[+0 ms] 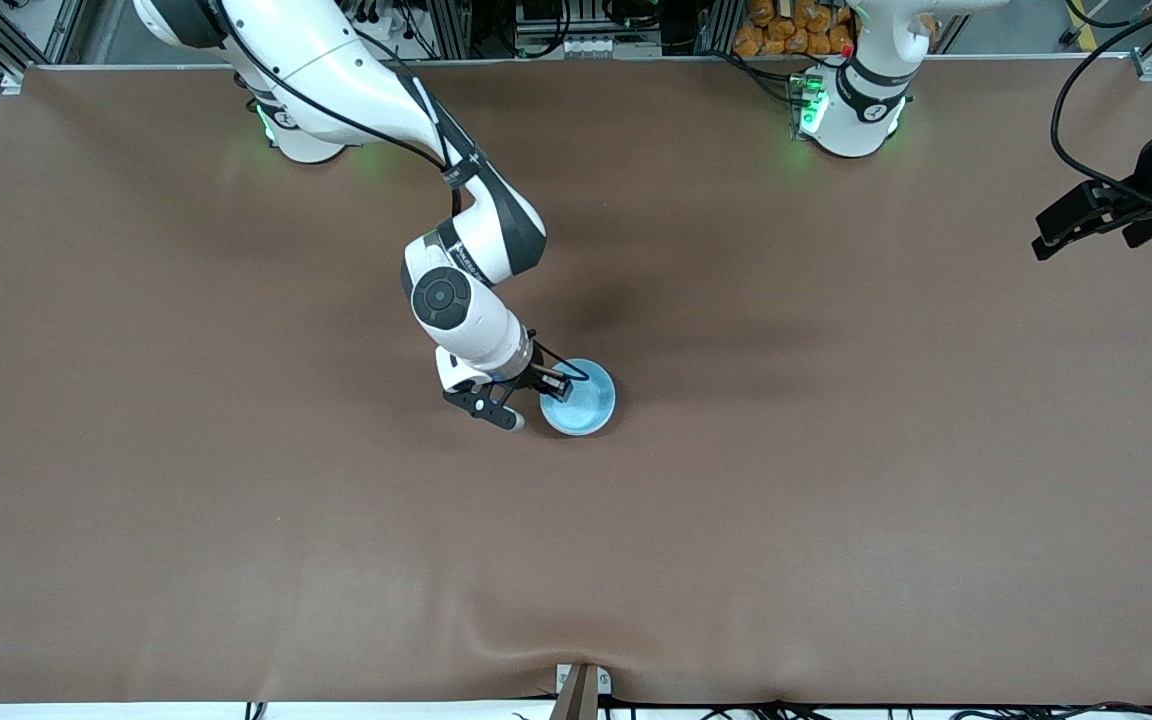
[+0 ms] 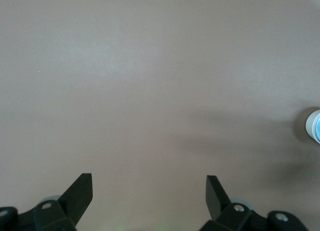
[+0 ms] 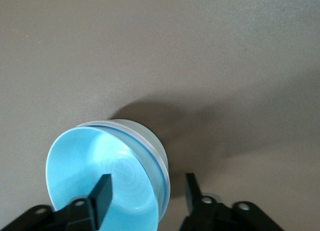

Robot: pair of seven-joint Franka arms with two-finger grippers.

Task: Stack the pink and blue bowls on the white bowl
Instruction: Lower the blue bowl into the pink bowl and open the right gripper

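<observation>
A light blue bowl (image 1: 581, 400) (image 3: 95, 176) sits nested in a whitish bowl (image 3: 154, 141) at the middle of the brown table. Only that outer bowl's wall shows. The pink bowl is hidden from every view. My right gripper (image 1: 534, 400) (image 3: 147, 178) is open and straddles the stack's rim. One finger hangs inside the blue bowl and the other stands outside the wall, neither pressing on it. My left gripper (image 1: 1066, 225) (image 2: 149, 178) waits open over bare cloth at the left arm's end of the table. The stack (image 2: 314, 126) shows at the edge of its wrist view.
Brown cloth (image 1: 236, 520) covers the whole table. A metal bracket (image 1: 581, 690) sticks up at the table edge nearest the front camera. Both arm bases (image 1: 851, 110) stand along the edge farthest from the camera, with orange items (image 1: 796, 25) past that edge.
</observation>
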